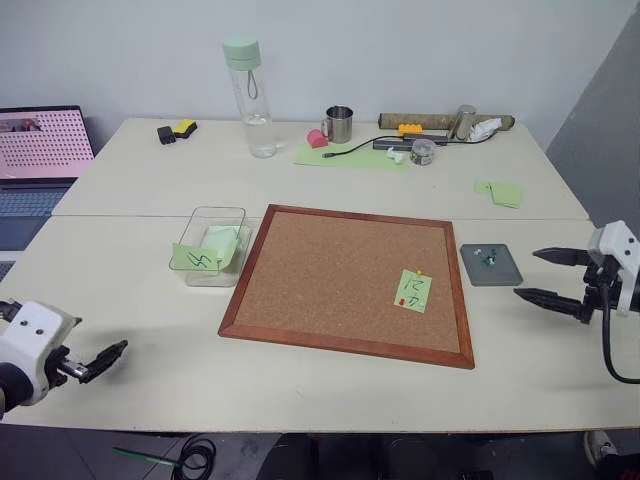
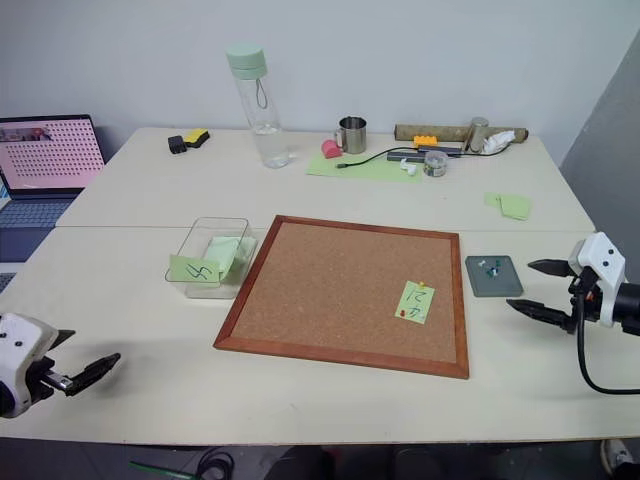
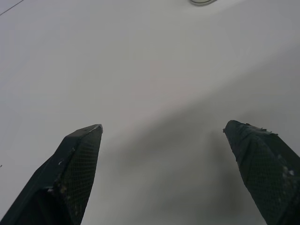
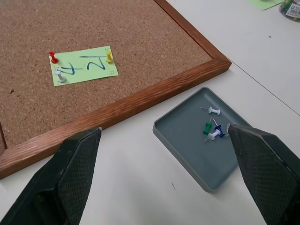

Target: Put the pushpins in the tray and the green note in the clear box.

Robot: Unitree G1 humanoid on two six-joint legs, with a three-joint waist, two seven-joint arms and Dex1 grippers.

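Note:
The green note (image 1: 412, 290) with blue handwriting lies on the corkboard's near right part. A yellow pushpin (image 4: 108, 56), a red pushpin (image 4: 53, 57) and a white one (image 4: 59, 75) pin it down. The dark grey tray (image 1: 505, 272) sits just right of the board and holds several pins. The clear box (image 1: 215, 210) stands left of the board with green notes in it, and a scribbled one leans on its front. My right gripper (image 1: 526, 274) hovers open to the right of the tray, pointing at it. My left gripper (image 1: 113, 356) is open over bare table at the near left.
The wood-framed corkboard (image 1: 330, 270) fills the table's middle. Along the back stand a clear bottle with a green cap (image 1: 250, 100), a metal cup (image 1: 339, 124), a green sheet with cables (image 1: 350, 155) and small clutter. A laptop (image 1: 40, 150) sits far left. Loose green notes (image 1: 500, 191) lie at the right.

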